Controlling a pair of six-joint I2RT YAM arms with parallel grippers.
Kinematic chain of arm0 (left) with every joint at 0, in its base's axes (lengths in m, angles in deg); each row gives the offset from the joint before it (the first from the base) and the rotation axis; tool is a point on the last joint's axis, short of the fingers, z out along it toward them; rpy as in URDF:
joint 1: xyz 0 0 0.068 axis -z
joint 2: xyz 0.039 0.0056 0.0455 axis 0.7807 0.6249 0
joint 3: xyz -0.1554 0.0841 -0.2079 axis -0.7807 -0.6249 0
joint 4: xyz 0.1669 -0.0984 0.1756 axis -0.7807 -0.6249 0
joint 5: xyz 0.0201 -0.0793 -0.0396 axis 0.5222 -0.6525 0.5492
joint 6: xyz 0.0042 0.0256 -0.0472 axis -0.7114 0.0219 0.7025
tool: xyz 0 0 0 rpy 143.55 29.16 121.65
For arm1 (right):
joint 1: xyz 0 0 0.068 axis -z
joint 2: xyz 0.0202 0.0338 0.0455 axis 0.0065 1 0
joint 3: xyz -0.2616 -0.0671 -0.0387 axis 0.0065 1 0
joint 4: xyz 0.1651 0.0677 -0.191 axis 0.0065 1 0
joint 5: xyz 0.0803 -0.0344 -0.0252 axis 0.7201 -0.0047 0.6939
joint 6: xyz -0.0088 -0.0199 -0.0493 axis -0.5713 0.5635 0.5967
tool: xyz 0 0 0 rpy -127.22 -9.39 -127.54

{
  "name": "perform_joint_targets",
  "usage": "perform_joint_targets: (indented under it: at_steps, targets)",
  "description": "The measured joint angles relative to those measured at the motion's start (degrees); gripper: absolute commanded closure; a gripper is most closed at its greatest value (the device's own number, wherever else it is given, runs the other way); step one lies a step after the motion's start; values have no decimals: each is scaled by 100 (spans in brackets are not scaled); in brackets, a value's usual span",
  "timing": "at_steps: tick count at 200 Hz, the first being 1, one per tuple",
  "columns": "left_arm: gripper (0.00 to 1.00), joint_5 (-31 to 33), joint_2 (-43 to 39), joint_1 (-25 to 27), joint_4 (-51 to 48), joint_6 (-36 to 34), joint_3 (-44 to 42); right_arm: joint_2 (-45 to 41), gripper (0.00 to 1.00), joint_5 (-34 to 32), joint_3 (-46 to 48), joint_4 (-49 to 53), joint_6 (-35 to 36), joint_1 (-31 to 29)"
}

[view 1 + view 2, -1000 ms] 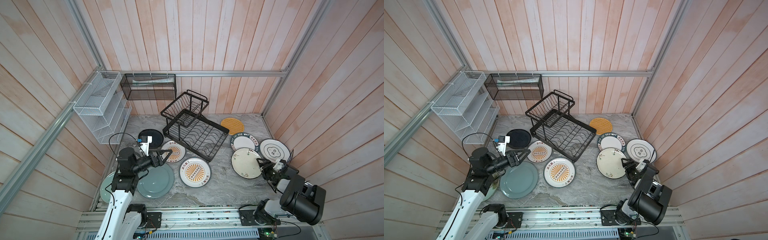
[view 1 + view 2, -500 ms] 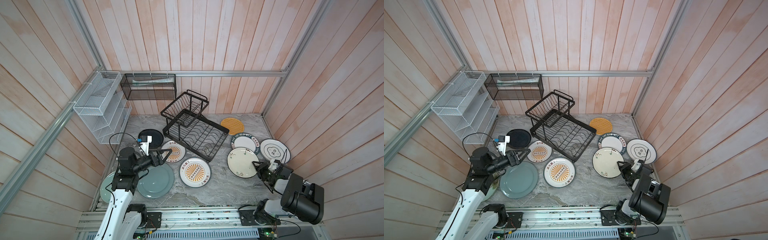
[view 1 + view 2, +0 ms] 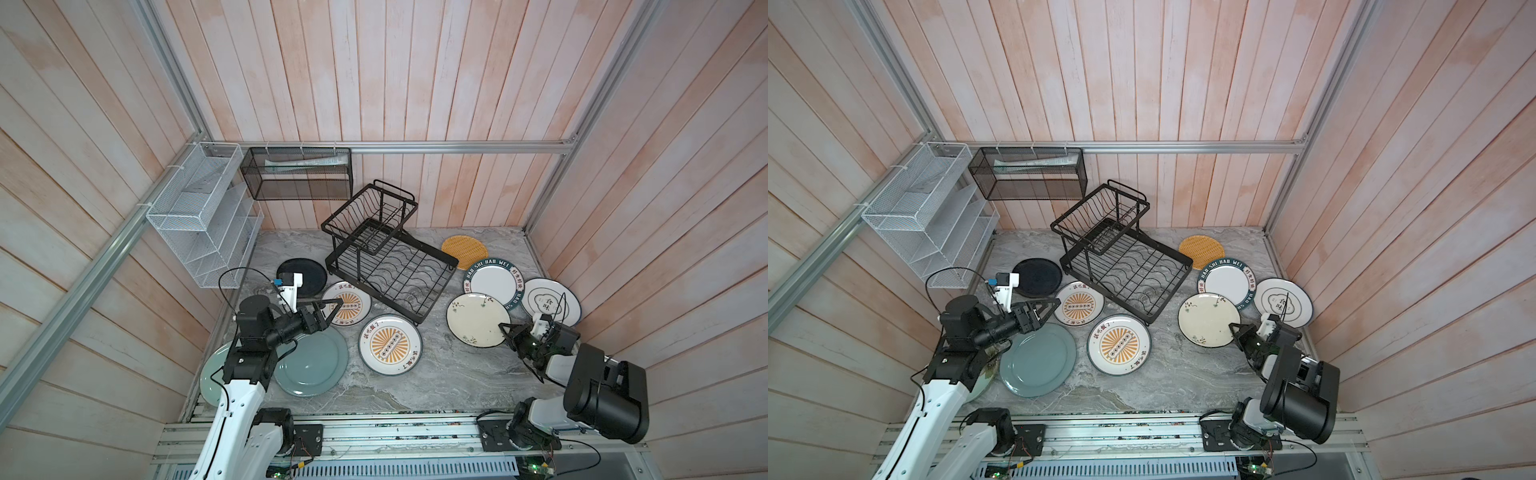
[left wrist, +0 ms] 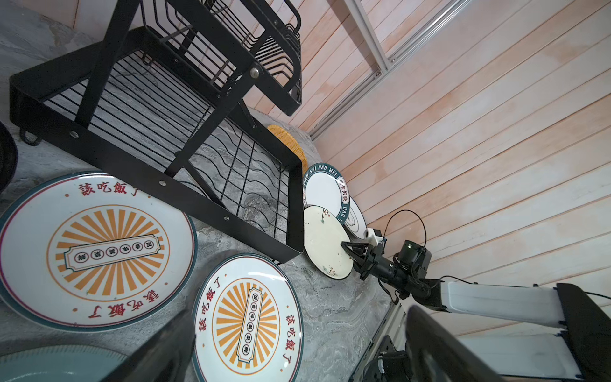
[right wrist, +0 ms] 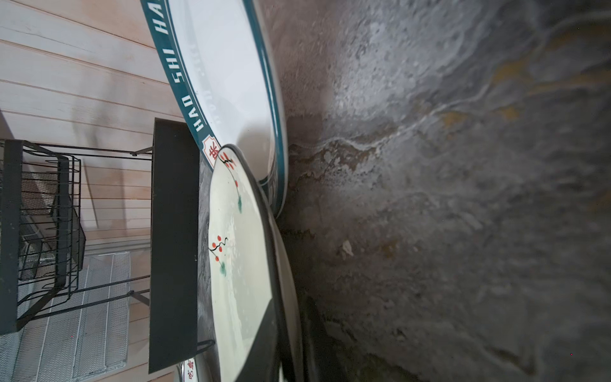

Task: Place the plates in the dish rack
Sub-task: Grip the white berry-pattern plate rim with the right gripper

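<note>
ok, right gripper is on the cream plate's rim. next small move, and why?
Probably a short lift of the gripped edge. The right gripper looks pinched on the rim of the cream plate, which lies flat with its far edge over the lettered-rim plate; the dish rack holds no plates yet.

The left gripper (image 3: 333, 312) is held wide open on a raised, forward-stretched arm, while the right gripper (image 3: 504, 332) is set low, clamped on a plate (image 3: 471, 318) rim.

A: What is hanging at the far left?
B: A white mesh tiered organizer (image 3: 198, 218); right of it, a black fine-mesh basket (image 3: 297, 189) is holding a pale rolled sheet (image 3: 305, 165).
</note>
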State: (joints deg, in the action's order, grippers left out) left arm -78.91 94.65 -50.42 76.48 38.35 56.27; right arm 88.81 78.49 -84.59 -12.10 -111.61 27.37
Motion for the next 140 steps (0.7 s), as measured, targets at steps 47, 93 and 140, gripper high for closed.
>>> perform_joint_targets:
  at_steps: [47,93,140]
  targets:
    - [0,33,24,-4,-26,-2,0,-374,100,0,0,216,52,-72]
    - [0,140,35,-4,-63,-7,0,-393,100,48,-50,289,9,-72]
    - [0,164,35,-4,-107,-46,0,-323,100,149,-236,160,-262,-85]
